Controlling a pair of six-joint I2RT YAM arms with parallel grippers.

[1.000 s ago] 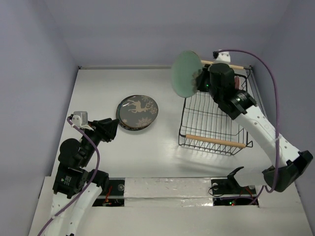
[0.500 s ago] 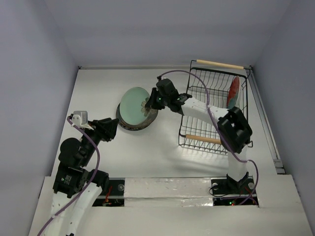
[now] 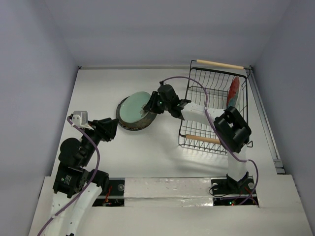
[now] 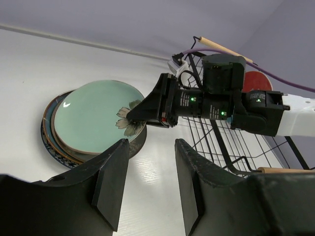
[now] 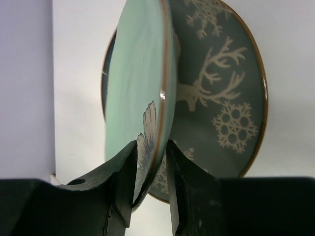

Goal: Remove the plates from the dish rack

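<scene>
Right gripper [image 5: 150, 147] pinches tilted pale green plate [image 5: 133, 73] above deer plate [image 5: 221, 98], partly masking it; left gripper [image 4: 151, 145] wide, empty; dish rack [image 3: 215, 140] beside.

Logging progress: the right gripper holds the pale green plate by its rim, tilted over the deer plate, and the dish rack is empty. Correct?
Not quite. The dish rack is not empty: the top external view shows a red plate standing on edge at its right side. The right gripper does hold the pale green plate by its rim, tilted over the deer plate.
</scene>
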